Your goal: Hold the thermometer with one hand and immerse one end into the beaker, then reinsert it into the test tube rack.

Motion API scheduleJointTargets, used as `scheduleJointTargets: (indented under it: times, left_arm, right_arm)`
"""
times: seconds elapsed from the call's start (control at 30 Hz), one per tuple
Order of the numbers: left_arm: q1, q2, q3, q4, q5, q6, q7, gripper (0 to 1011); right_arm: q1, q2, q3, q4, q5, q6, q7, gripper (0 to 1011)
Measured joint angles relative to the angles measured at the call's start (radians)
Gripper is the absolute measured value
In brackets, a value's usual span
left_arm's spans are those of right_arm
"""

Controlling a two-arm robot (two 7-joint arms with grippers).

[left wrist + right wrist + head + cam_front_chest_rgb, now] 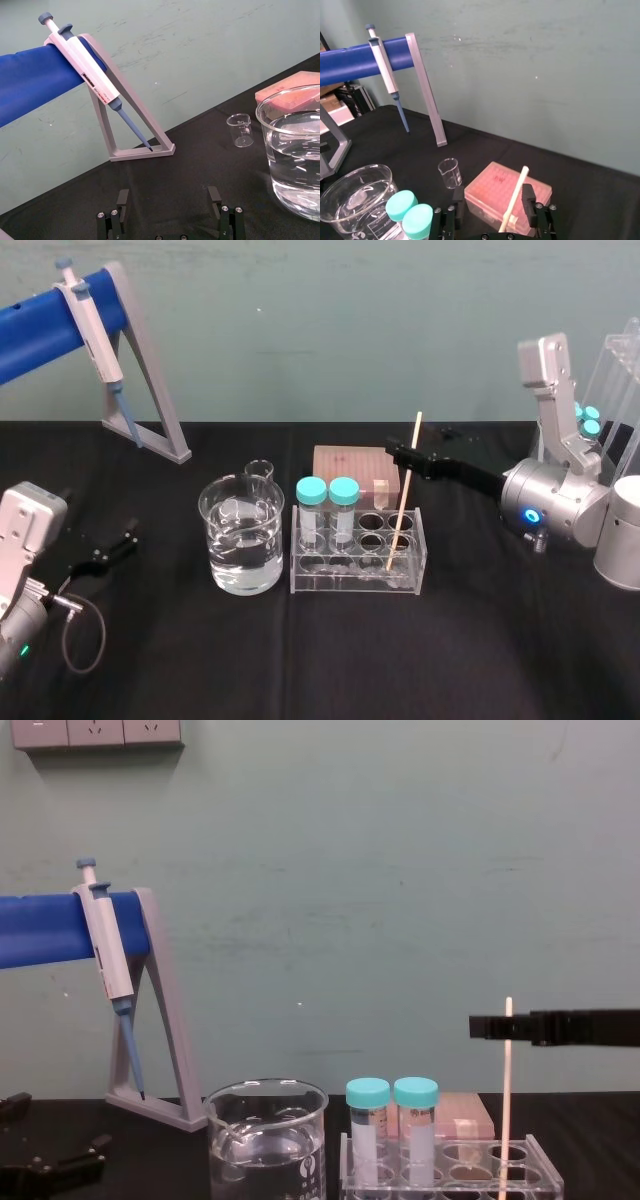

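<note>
The thermometer is a thin cream rod standing tilted in a right-hand hole of the clear test tube rack. In the chest view the thermometer rises from the rack past my right gripper. That gripper is open around the rod's upper part. In the right wrist view the thermometer leans close to one finger, with a wide gap to the other. The water-filled beaker stands left of the rack. My left gripper is open and empty, low at the table's left.
Two teal-capped tubes stand in the rack's left holes. Behind it lie a pink box and a small beaker. A pipette hangs on a grey A-frame stand at the back left. A white cylinder stands at the far right.
</note>
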Motion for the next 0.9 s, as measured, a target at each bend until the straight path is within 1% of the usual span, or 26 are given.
scheduleJointTargets:
  times: [0.07, 0.1, 0.2, 0.23, 0.3, 0.33, 0.37, 0.4, 0.43, 0.5, 0.53, 0.57, 0.63, 0.67, 0.7, 0.73, 0.83, 0.87, 0.9]
  left_arm:
    - [0.000, 0.000, 0.000, 0.000, 0.000, 0.000, 0.000, 1004]
    - [0.000, 0.000, 0.000, 0.000, 0.000, 0.000, 0.000, 1004]
    - [0.000, 0.000, 0.000, 0.000, 0.000, 0.000, 0.000, 1004]
    - [0.000, 0.000, 0.000, 0.000, 0.000, 0.000, 0.000, 1004]
    - [0.000, 0.000, 0.000, 0.000, 0.000, 0.000, 0.000, 1004]
    - [0.000, 0.000, 0.000, 0.000, 0.000, 0.000, 0.000, 1004]
    - [0.000, 0.000, 0.000, 0.000, 0.000, 0.000, 0.000, 1004]
    - [0.000, 0.000, 0.000, 0.000, 0.000, 0.000, 0.000, 1004]
    - [0.000, 0.000, 0.000, 0.000, 0.000, 0.000, 0.000, 1004]
    - [0.000, 0.000, 0.000, 0.000, 0.000, 0.000, 0.000, 1004]
    - [0.000, 0.000, 0.000, 0.000, 0.000, 0.000, 0.000, 1004]
    - [0.000, 0.000, 0.000, 0.000, 0.000, 0.000, 0.000, 1004]
    - [0.000, 0.000, 0.000, 0.000, 0.000, 0.000, 0.000, 1004]
    - [0.000, 0.000, 0.000, 0.000, 0.000, 0.000, 0.000, 1004]
    - [0.000, 0.000, 0.000, 0.000, 0.000, 0.000, 0.000, 1004]
    - [0.000, 0.000, 0.000, 0.000, 0.000, 0.000, 0.000, 1004]
    - [0.000, 0.000, 0.000, 0.000, 0.000, 0.000, 0.000, 1004]
    - [0.000, 0.000, 0.000, 0.000, 0.000, 0.000, 0.000, 1004]
    - [0.000, 0.000, 0.000, 0.000, 0.000, 0.000, 0.000, 1004]
  right_arm:
    - [0.000, 0.007, 0.000, -0.019, -0.012, -0.001, -0.009, 757]
    - [0.003, 0.012, 0.000, -0.034, -0.023, -0.003, -0.015, 813]
    - [0.008, 0.018, 0.001, -0.057, -0.037, -0.007, -0.024, 864]
    - [0.011, 0.020, 0.005, -0.071, -0.045, -0.008, -0.031, 915]
    - [0.015, 0.022, 0.012, -0.091, -0.055, -0.012, -0.040, 958]
    - [0.015, 0.022, 0.012, -0.091, -0.055, -0.012, -0.040, 958]
    - [0.017, 0.026, 0.017, -0.108, -0.065, -0.015, -0.049, 1003]
    - [0.018, 0.029, 0.022, -0.123, -0.074, -0.018, -0.058, 1003]
    - [0.018, 0.029, 0.022, -0.123, -0.074, -0.018, -0.058, 1003]
    - [0.017, 0.034, 0.033, -0.150, -0.093, -0.023, -0.076, 1003]
    - [0.012, 0.039, 0.039, -0.169, -0.111, -0.027, -0.094, 1003]
    - [0.012, 0.039, 0.039, -0.169, -0.111, -0.027, -0.094, 1003]
    - [-0.002, 0.048, 0.045, -0.198, -0.145, -0.030, -0.130, 1003]
    - [-0.015, 0.054, 0.048, -0.216, -0.174, -0.030, -0.165, 1003]
    - [-0.025, 0.056, 0.051, -0.225, -0.187, -0.030, -0.185, 1003]
    - [-0.047, 0.057, 0.058, -0.239, -0.208, -0.030, -0.221, 1003]
    - [-0.085, 0.056, 0.072, -0.257, -0.235, -0.029, -0.277, 1003]
    - [-0.111, 0.052, 0.084, -0.263, -0.245, -0.035, -0.308, 1003]
    - [-0.124, 0.049, 0.091, -0.264, -0.249, -0.040, -0.323, 1003]
